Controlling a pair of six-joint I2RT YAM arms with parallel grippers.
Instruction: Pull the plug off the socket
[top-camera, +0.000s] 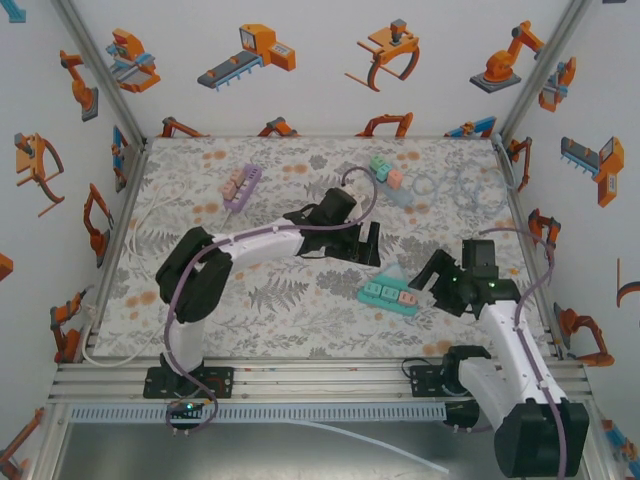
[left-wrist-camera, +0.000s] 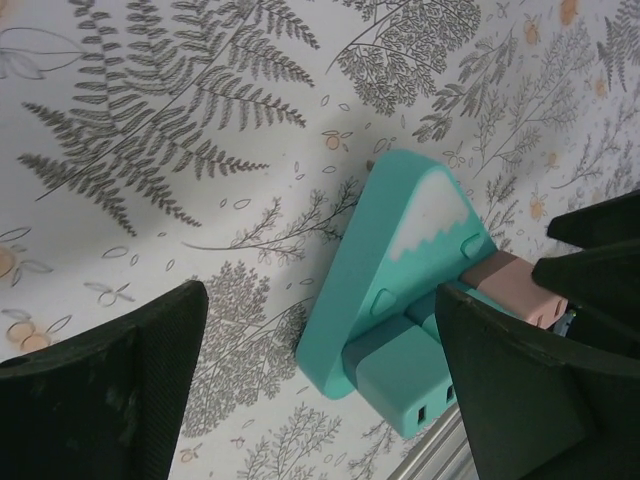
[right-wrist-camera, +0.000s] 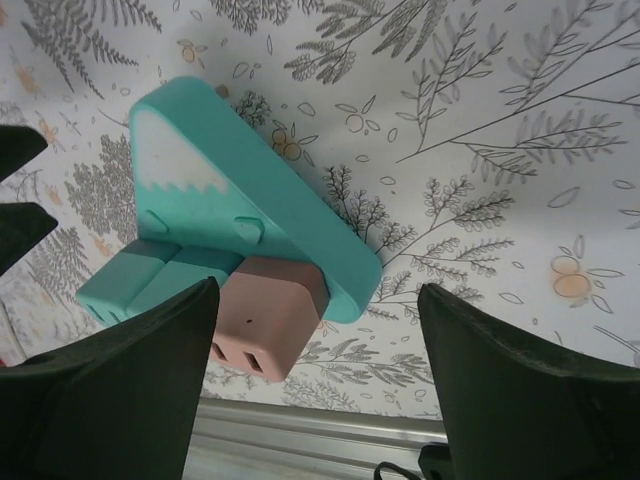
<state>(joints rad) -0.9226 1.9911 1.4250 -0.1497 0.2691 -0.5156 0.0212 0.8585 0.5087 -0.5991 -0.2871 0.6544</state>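
Seen from above, the teal triangular socket (top-camera: 385, 280) lies on the fern-patterned table (top-camera: 250, 320), right of centre. A row of plugs sits along its near edge, with the pink plug (top-camera: 407, 298) at the right end. The left gripper (top-camera: 368, 255) hangs just behind the socket and the right gripper (top-camera: 425, 280) just to its right. From this height the gap between their jaws is hard to judge. A purple socket (top-camera: 241, 186) and another socket carrying plugs (top-camera: 388, 175) lie well apart, near the far edge.

The left wrist camera gives closer detail. The left gripper (left-wrist-camera: 320, 320) has its jaws apart and clamps nothing. The socket (left-wrist-camera: 400, 260), with its white zigzag patch, lies on the table beyond the fingers. The pink plug (left-wrist-camera: 515, 285) is seated below the fingers, clear of them.

The right wrist camera shows the plug faces. The right gripper (right-wrist-camera: 315, 310) also has its jaws apart, above and to the right of the pink plug (right-wrist-camera: 265, 320), which has two small ports on its face. The plug is seated in the socket (right-wrist-camera: 240, 190), next to two teal plugs (right-wrist-camera: 150, 280).
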